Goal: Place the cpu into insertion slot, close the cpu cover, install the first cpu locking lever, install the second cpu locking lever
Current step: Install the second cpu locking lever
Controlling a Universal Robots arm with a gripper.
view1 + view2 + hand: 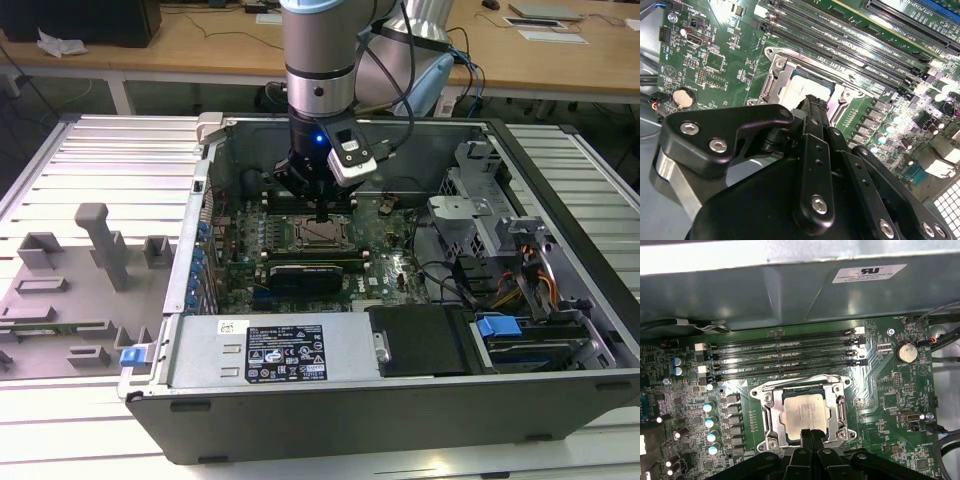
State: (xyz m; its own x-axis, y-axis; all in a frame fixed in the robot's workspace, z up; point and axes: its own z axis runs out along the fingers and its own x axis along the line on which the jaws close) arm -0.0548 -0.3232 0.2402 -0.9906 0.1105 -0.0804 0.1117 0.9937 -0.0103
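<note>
The cpu [803, 413] is already lying in the slot [771, 437], with the cover [839, 410] down around it. The gripper [811, 434], fingers together, is hovering above the socket; the levers are seeming not locked yet.

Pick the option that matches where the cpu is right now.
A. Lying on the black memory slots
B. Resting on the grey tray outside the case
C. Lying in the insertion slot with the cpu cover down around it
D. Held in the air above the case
C: in the first wrist view the cpu lies flat in the insertion slot, framed by the cpu cover, with the gripper above it.
</note>
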